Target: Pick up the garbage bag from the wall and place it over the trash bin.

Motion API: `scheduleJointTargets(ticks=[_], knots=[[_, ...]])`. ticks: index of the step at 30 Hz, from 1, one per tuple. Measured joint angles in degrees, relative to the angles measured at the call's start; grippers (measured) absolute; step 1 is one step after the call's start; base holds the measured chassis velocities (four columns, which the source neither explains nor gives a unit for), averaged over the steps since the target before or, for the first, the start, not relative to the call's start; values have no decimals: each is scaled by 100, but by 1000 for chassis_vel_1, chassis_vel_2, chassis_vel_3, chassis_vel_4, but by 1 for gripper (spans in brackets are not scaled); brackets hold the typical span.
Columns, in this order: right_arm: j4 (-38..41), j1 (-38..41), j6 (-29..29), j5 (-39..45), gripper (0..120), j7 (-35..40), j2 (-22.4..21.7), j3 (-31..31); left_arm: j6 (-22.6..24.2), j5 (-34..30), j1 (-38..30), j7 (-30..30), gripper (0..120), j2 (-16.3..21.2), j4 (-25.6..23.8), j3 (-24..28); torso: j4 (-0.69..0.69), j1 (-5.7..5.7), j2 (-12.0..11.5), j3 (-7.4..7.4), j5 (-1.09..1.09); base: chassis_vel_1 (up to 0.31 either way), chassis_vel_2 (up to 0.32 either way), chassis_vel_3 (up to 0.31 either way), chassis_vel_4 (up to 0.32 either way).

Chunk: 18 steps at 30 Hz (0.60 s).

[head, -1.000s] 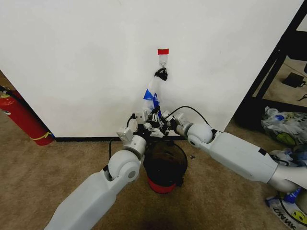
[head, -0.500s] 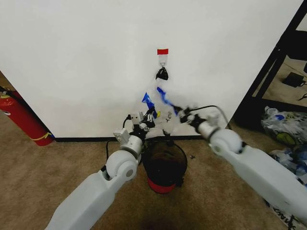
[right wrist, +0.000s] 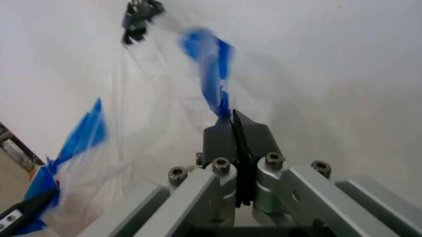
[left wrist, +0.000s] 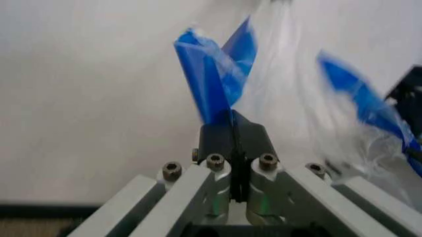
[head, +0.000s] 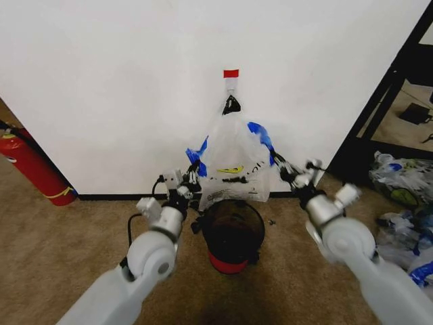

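**Head view: thin bag stretched wide between two grippers above the bin**

Head view shows the garbage bag (head: pixel 233 162), a filmy translucent white sheet with a yellow smiley and black print, spread flat against the wall (head: pixel 122 81). Its top is bunched at a dark clip on a small hook (head: pixel 231 87) under a red tape strip (head: pixel 231 72). The left gripper (head: pixel 192 170) holds the crumpled blue handle at the bag's left edge; the right gripper (head: pixel 283 168) holds the blue handle at its right edge, so the plastic fans out between them. In each wrist view the dark, wedge-shaped fingers (left wrist: pixel 234 140) are pressed together with a twisted blue strip pinched between the fingers (right wrist: pixel 235 138). Just nearer than the bag's lower hem stands the trash bin (head: pixel 233 233), round, black and mesh-sided with a red base, on short tan carpet (head: pixel 61 250). A glossy red fire extinguisher (head: pixel 30 166) leans at the far left. Heaped similar bags (head: pixel 399 179) lie at the right.
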Motion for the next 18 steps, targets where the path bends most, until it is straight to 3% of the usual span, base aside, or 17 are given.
scheduleJointTargets(ticks=[4, 7, 18], knots=[[219, -471, 79, -214, 0, -102, 96, 240, -47, 270, 548, 70, 0, 39, -321, -110, 8, -1, 0, 0, 3, 0, 0, 0, 0], [425, -833, 140, -384, 0, -155, 262, 376, -108, 511, 928, 116, 0, 74, -585, -187, 4, 0, 0, 0, 2, 0, 0, 0, 0], [593, -1446, 188, -750, 0, -303, 577, 416, -325, 895, 1661, 186, 0, 28, -792, -348, 3, 0, 0, 1, 1, 0, 0, 0, 0]])
